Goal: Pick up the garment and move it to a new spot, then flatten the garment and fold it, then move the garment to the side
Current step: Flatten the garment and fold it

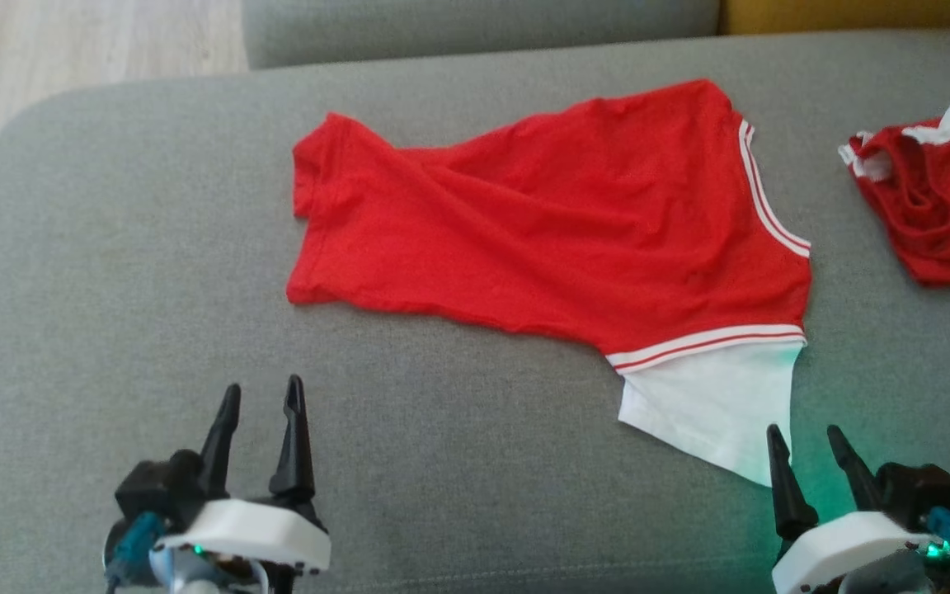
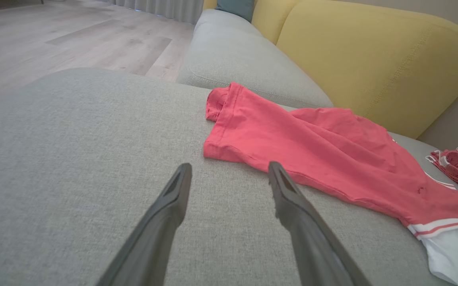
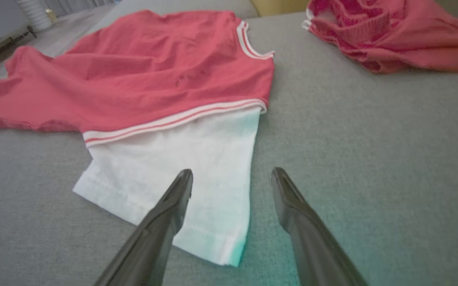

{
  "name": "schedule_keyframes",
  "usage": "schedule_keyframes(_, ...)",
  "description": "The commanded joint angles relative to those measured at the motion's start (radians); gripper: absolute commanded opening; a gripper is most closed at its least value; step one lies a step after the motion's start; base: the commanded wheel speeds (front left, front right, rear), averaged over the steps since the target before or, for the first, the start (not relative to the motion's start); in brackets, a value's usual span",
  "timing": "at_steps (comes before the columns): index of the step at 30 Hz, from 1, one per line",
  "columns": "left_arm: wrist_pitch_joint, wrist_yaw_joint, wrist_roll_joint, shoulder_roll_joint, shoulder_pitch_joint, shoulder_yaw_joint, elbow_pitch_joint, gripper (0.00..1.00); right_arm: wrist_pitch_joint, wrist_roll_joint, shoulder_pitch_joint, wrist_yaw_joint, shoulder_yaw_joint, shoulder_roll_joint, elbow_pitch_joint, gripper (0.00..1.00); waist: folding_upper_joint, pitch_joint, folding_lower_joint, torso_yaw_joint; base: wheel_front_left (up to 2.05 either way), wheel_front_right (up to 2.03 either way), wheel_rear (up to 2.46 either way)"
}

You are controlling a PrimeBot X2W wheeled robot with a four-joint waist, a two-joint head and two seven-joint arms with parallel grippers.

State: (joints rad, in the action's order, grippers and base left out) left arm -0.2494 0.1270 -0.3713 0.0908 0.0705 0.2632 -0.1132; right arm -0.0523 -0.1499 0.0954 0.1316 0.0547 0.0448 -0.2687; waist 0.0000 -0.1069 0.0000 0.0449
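Note:
A red garment (image 1: 549,223) with white striped trim and a white sleeve (image 1: 714,404) lies spread, a little wrinkled, on the grey cushion (image 1: 112,247). It also appears as the garment (image 2: 316,151) in the left wrist view and the garment (image 3: 153,75) in the right wrist view. My left gripper (image 1: 262,398) hovers open near the front left, well short of the garment's hem. My right gripper (image 1: 805,437) is open at the front right, its fingertips just over the white sleeve's corner (image 3: 217,222). Nothing is held.
A second, crumpled red and white garment (image 1: 937,198) lies at the cushion's right edge. A yellow backrest (image 2: 372,55) rises beyond the cushion, with another grey seat (image 2: 237,59) behind. Wooden floor (image 1: 71,41) lies off the far left.

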Motion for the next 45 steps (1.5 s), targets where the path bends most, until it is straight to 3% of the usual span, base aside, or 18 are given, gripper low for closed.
schedule_keyframes(1,-0.012,-0.005,0.01,-0.003,-0.061,-0.041,0.031,1.0,0.008,-0.008,-0.017,-0.001,-0.019,0.005,0.029,1.0,0.0,-0.02,0.0,0.006,0.0,0.0,0.0)
schedule_keyframes(10,-0.012,-0.02,0.022,-0.009,-0.085,-0.056,0.018,1.0,0.046,-0.035,-0.015,-0.001,-0.039,0.005,-0.018,1.0,0.0,-0.053,0.0,0.006,0.0,0.0,0.0)
schedule_keyframes(23,-0.012,-0.032,0.038,-0.015,-0.1,-0.077,0.008,1.0,0.01,-0.063,-0.113,-0.001,-0.096,0.005,-0.187,1.0,0.0,-0.069,0.0,-0.003,0.0,0.0,0.0)
schedule_keyframes(24,-0.012,-0.032,0.039,-0.016,-0.1,-0.078,0.008,1.0,0.008,-0.065,-0.117,-0.001,-0.102,0.005,-0.196,0.86,0.0,-0.07,0.0,-0.004,0.0,0.0,0.0)
schedule_keyframes(26,-0.012,-0.033,0.04,-0.017,-0.101,-0.082,0.008,1.0,0.008,-0.066,-0.121,-0.001,-0.11,0.005,-0.21,0.33,0.0,-0.07,0.0,-0.004,0.0,0.0,0.0)
schedule_keyframes(28,-0.012,-0.034,0.04,-0.017,-0.1,-0.088,0.008,1.0,0.006,-0.067,-0.124,-0.001,-0.114,0.005,-0.215,0.0,0.0,-0.07,0.0,-0.001,0.0,0.0,0.0)
schedule_keyframes(34,-0.012,-0.039,0.042,-0.018,-0.101,-0.102,0.005,1.0,-0.017,-0.071,-0.136,-0.001,-0.104,0.005,-0.17,0.0,0.0,-0.069,0.0,0.02,0.0,0.0,0.0)
schedule_keyframes(45,0.044,-0.063,-0.006,-0.022,-0.149,-0.085,-0.056,1.0,0.026,0.007,-0.113,-0.001,0.012,0.005,0.073,0.0,0.0,-0.083,0.0,0.076,0.0,0.0,0.0)
